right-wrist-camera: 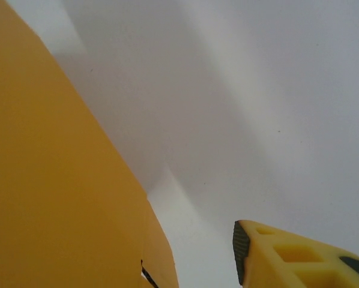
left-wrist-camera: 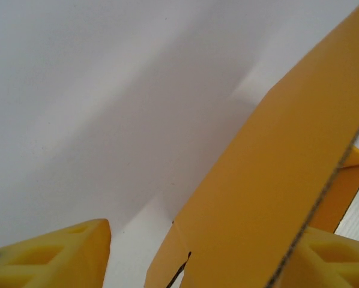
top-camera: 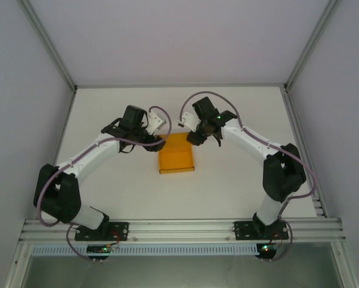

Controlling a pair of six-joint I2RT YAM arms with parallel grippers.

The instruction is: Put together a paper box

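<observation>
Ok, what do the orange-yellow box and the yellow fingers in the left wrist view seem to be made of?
The paper box looks like thin corrugated card, matte orange-yellow: its cut edge shows fluting. The left gripper's fingers look like matte yellow plastic, moulded or printed, with open ribbed cells; which process is unclear.

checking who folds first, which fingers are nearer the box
Left, narrowly: the left fingers straddle the far left flap of the box, card against one; the right fingers are at its far right corner, the visible one clear of the card.
</observation>
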